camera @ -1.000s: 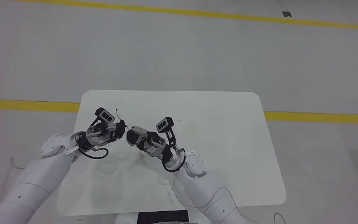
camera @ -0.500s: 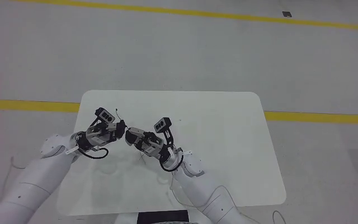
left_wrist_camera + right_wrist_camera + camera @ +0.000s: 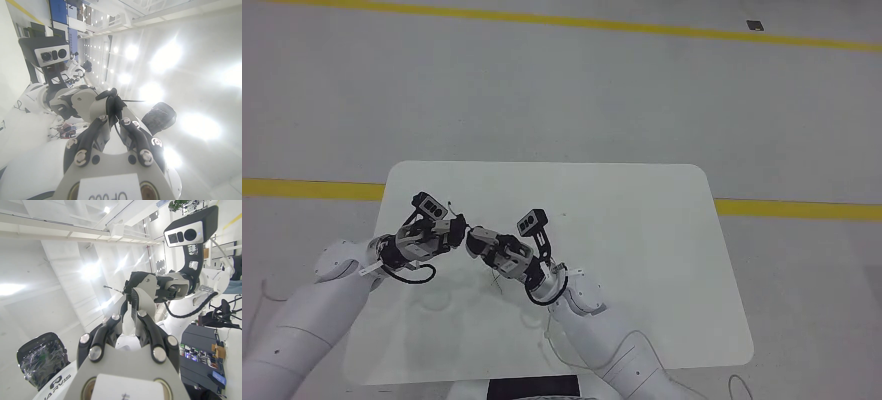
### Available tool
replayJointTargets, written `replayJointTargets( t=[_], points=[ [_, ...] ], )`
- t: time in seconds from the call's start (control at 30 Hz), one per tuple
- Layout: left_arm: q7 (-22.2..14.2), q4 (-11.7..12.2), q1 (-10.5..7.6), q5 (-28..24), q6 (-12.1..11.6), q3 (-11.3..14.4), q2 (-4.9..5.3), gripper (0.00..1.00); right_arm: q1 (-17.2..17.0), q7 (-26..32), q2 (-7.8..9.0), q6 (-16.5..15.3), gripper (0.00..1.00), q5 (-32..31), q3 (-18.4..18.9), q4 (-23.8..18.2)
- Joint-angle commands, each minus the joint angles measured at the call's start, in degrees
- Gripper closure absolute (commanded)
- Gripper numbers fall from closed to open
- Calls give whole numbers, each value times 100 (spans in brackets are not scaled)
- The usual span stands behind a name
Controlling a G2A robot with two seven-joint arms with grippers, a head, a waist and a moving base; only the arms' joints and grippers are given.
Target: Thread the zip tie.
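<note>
The zip tie [image 3: 132, 101] is a thin black strap held up above the white table [image 3: 642, 220], between the two grippers. My left gripper [image 3: 113, 111] is shut on it, with a strand running down between its fingers and the tail poking out sideways. My right gripper [image 3: 128, 302] is shut on the same tie [image 3: 113, 289], whose free end sticks out past the fingertips. In the top view the left gripper [image 3: 458, 233] and right gripper [image 3: 474, 240] meet tip to tip over the table's left half.
The table's left edge [image 3: 382, 215] lies close behind the left arm. Bare tabletop stretches to the right of both arms. Grey floor with a yellow line [image 3: 802, 209] surrounds the table.
The right gripper has edged a little left, closer against the left gripper. The left arm has stayed almost still.
</note>
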Motion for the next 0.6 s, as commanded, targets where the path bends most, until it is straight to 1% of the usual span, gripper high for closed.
replayJointTargets(
  t=[0.0, 0.07, 0.23, 0.4, 0.57],
  points=[
    [0, 0, 0, 0, 0, 0, 0, 100, -2, -6, -2, 0, 87, 0, 4, -5],
    [0, 0, 0, 0, 0, 0, 0, 100, -5, -8, -4, 0, 83, 1, 7, -9],
    [0, 0, 0, 0, 0, 0, 0, 100, -6, -7, -12, 0, 80, 13, 5, 0],
    [0, 0, 0, 0, 0, 0, 0, 100, 3, -33, -26, 0, 85, 19, 7, 12],
    [0, 0, 0, 0, 0, 0, 0, 100, 0, -43, -42, 0, 93, 1, 23, 13]
  ],
)
